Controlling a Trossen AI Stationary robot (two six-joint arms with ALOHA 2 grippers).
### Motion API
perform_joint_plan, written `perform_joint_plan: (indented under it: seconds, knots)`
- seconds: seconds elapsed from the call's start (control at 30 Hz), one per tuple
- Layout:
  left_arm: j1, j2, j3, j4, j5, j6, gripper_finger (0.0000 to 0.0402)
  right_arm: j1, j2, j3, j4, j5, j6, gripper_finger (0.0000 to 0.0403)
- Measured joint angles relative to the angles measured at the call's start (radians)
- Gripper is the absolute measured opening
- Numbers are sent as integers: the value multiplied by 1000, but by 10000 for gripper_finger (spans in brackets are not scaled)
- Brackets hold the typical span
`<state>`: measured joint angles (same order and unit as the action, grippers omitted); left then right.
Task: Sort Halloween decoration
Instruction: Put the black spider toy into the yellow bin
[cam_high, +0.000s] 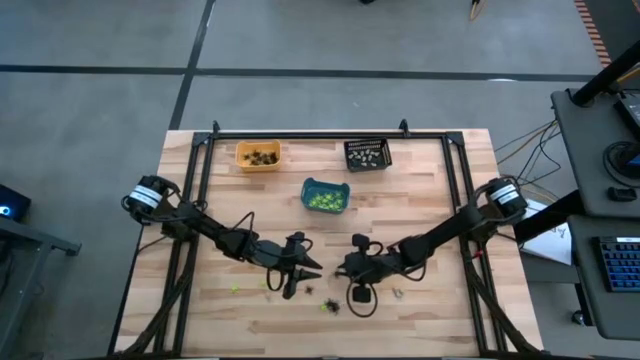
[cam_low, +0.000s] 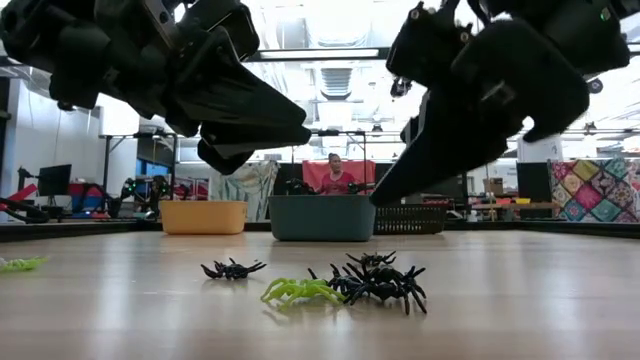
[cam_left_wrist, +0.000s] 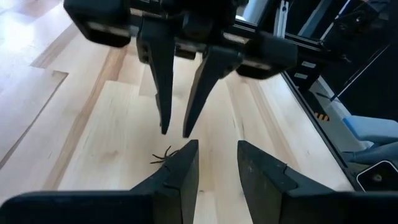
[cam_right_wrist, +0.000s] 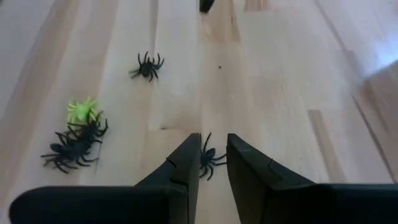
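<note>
Halloween decoration was split between the bins and the bare bench (cam_high: 430, 230) when I looked: the orange bin (cam_high: 258, 155), the black bin (cam_high: 367, 153) and the teal bin (cam_high: 325, 195) at the far side each held a heap of small pieces, the teal one green ones, while a handful of toy spiders lay loose near the front edge. The right tool (cam_right_wrist: 212, 142) hung above one black spider (cam_right_wrist: 208, 163) that lay flat on the wood, showing through the gap between the two fingers. The jaws stood narrowly parted and gripped nothing. I judged the narrow gap suited so small a target, since wide jaws might scatter its neighbours. The left tool (cam_left_wrist: 217, 148) faced it from just beside, raised off the bench, its jaws apart and empty. I took it to be waiting its turn, as both tools could not work the same patch at once. Off to one side sat a clump of black spiders (cam_right_wrist: 73, 146) touching a green spider (cam_right_wrist: 83, 111), with a lone spider (cam_right_wrist: 147, 65) well apart from them. I guessed the tangled legs in the clump would make a clean single pick awkward, which was likely why the separate spider was being addressed first. The sorting looked well along but unfinished.
</note>
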<state>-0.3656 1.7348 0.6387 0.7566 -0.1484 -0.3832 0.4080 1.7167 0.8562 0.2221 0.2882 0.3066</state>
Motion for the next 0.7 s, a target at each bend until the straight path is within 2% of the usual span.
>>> perform_joint_plan:
  seconds: [0.2, 0.3, 0.47, 0.7]
  knots:
    - [0, 0, 1, -6, 0, 9, 93, 3, -4, 0, -5, -3, 14, 68]
    - [0, 0, 1, -4, 0, 25, 93, 5, -1, 0, -8, -4, 77, 70]
    - [0, 43, 35, 31, -1, 45, 93, 4, -7, 0, -7, -23, 368, 92]
    - [2, 178, 130, 27, -3, 86, 92, 0, -6, 0, -11, -140, 698, 119]
